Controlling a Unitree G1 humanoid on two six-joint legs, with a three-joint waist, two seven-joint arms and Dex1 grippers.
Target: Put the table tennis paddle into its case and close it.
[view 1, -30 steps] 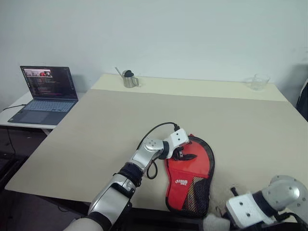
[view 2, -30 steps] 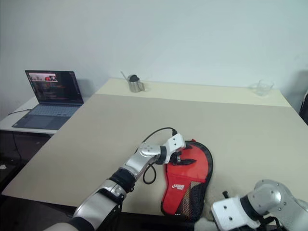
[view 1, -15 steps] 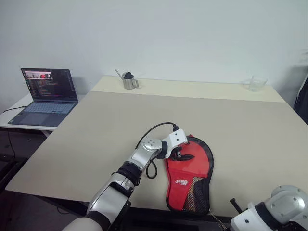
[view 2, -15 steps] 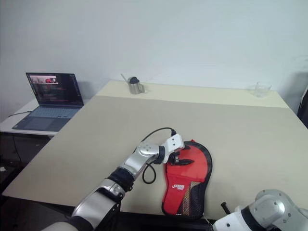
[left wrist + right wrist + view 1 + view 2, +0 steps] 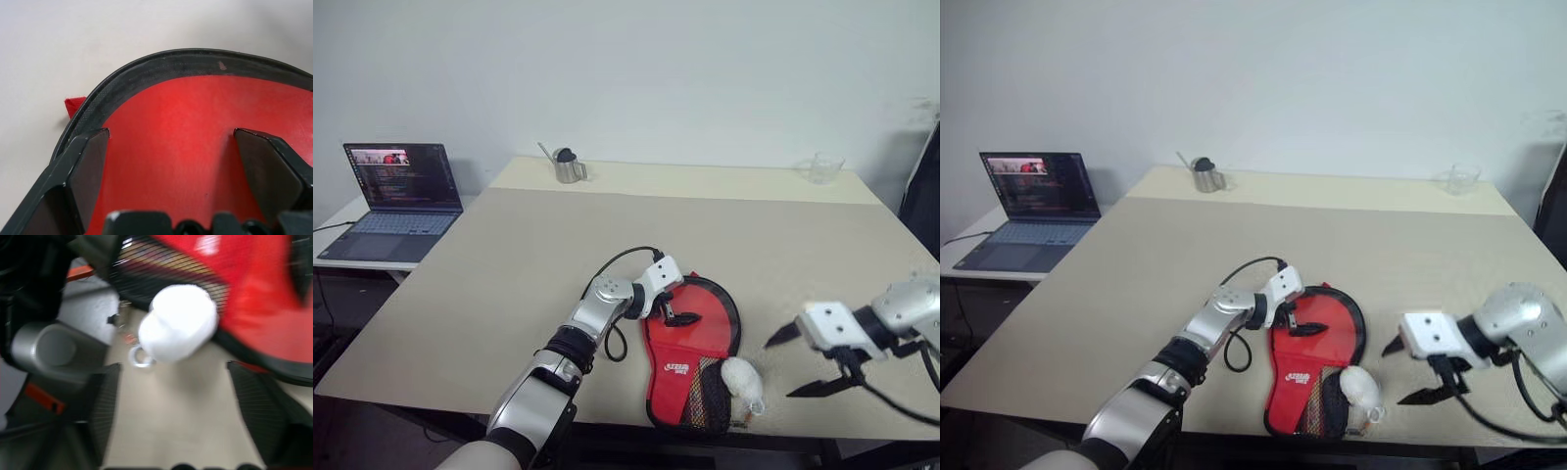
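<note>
The case [image 5: 690, 348] lies flat near the table's front edge, red side up, with its black mesh pocket [image 5: 705, 397] toward me. The table tennis paddle is hidden. My left gripper [image 5: 674, 313] rests over the case's round end, fingers open on either side of the red face [image 5: 166, 117] inside the black rim. A white plush keychain [image 5: 741, 380] lies by the mesh pocket, also visible in the right wrist view [image 5: 178, 323]. To the right of the case, my right gripper [image 5: 795, 362] hovers open just above the table, holding nothing.
A laptop [image 5: 396, 191] sits open on a side table to the left. A metal cup [image 5: 568, 166] and a clear glass [image 5: 819, 168] stand along the far edge. The table [image 5: 607, 225] is bare beyond the case, whose handle end lies right at the table's front edge.
My right gripper came up from below the front edge to the right of the case and opened. The plush keychain now lies on the table. The view shifted slightly.
</note>
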